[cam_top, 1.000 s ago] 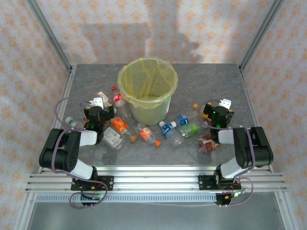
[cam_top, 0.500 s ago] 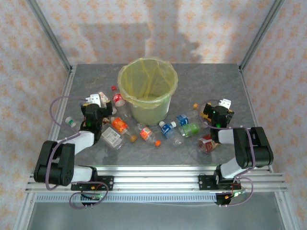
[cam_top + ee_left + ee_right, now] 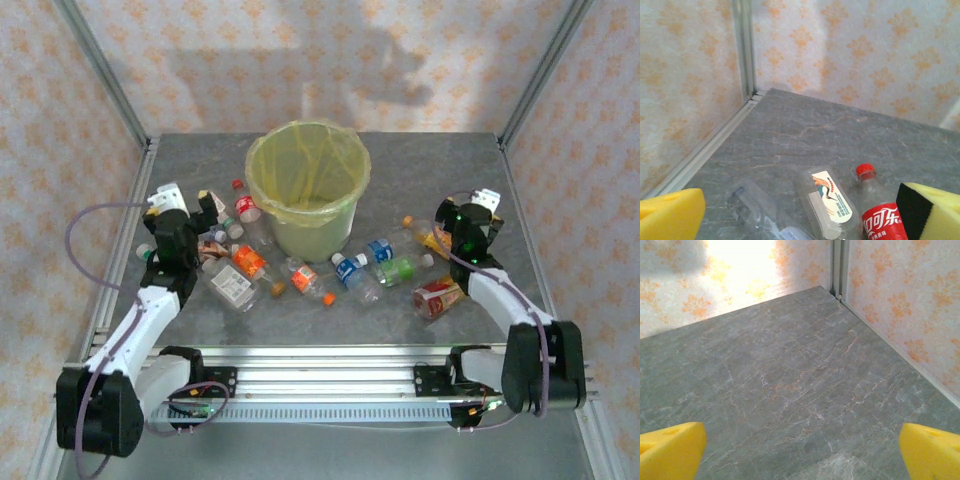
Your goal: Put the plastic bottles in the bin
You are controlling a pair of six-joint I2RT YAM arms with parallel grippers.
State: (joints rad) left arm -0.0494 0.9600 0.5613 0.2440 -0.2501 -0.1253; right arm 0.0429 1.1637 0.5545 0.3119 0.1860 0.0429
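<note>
Plastic bottles [image 3: 350, 271] strewn by bin [image 3: 310, 235] from above, red-label bottle [image 3: 881, 220] near in left wrist view, both jaws open

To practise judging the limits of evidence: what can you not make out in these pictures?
- Red-labelled bottle, left wrist view: lower body cut by the bottom edge, one side behind the yellow pad.
- Bin floor, top view: partly hidden by its near wall.
- Print on the blue-labelled bottle, top view: too small.
</note>
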